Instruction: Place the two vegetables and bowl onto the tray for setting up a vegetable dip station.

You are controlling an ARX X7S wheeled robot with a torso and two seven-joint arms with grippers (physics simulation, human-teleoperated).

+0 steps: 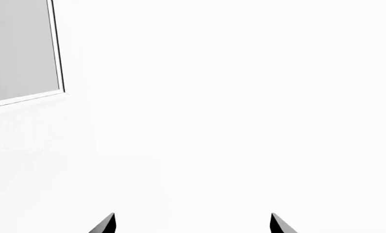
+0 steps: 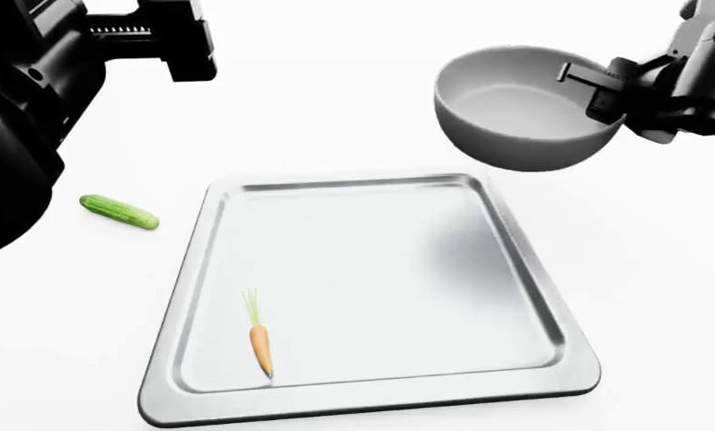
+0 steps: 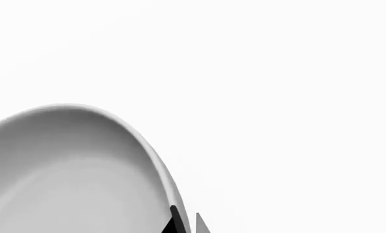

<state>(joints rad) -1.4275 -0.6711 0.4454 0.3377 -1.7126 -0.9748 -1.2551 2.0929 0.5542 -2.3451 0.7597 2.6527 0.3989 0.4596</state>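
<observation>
A flat rectangular silver-grey metal baking tray (image 2: 370, 395) with rounded corners and a low raised rim lies on a plain white surface (image 2: 322, 117). Its brushed floor is smooth and faintly reflective, with a soft dark shadow near its far right corner. Inside it, near the front left corner, lies a tiny orange carrot (image 2: 260, 348), tapered, with a thin pale green stem pointing away from the robot. A small slim green cucumber (image 2: 119, 212), slightly bumpy, lies on the white surface just left of the tray, outside the rim.

A round matte grey bowl (image 2: 514, 112) with deep smooth sides hangs in the air above the tray's far right corner, tilted and empty. The black right gripper (image 2: 597, 85) grasps its rim, one finger inside the wall and one outside, as the right wrist view confirms (image 3: 183, 224). The black left gripper (image 1: 193, 224) holds nothing, its two pointed fingertips spread wide apart over the white surface. No writing is visible anywhere
</observation>
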